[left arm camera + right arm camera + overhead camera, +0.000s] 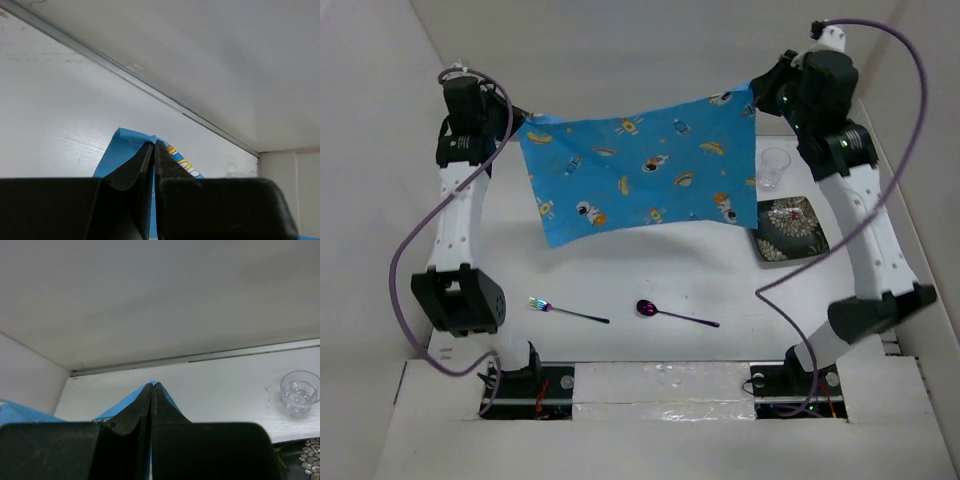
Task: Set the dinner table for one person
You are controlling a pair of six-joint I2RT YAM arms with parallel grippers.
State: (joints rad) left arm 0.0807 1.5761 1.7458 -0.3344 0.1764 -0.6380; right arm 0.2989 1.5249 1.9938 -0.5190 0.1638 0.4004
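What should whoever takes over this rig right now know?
Grippers: the left gripper is shut on one top corner of the mat, the right gripper on the other. The mat hangs spread above the table.
Things: fork and spoon lie near the front; plate and glass are at the right.
Done: mat picked up.
Left: lay the mat flat, then likely arrange the other four.

The cloth [640,165] was bright blue, printed with white, orange and yellow cartoon astronauts and rockets. The plate [792,228] was black with a pale floral pattern; the spoon [675,315] was purple, the tabletop [650,270] white.
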